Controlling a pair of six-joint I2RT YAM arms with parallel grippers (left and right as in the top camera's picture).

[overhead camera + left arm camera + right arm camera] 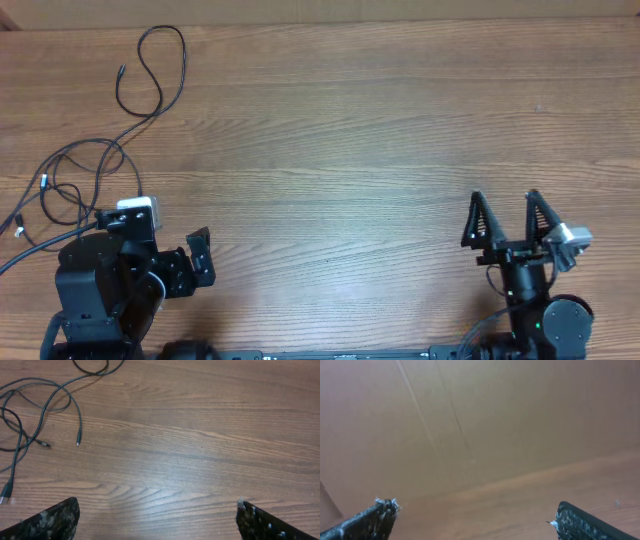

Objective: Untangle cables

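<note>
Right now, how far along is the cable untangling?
Hardly begun, it seems. Done: nothing clear; the cables lie crossed in loops at the left of the table. In hand: nothing; the left gripper and right gripper are open and empty. Left: separating every strand.

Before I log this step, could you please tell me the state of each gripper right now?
Black left gripper: open, empty.
Black right gripper: open, empty.

Overhead looked straight down; my raised left wrist camera shared its far-left cables (80, 420); the right one faced far.
</note>
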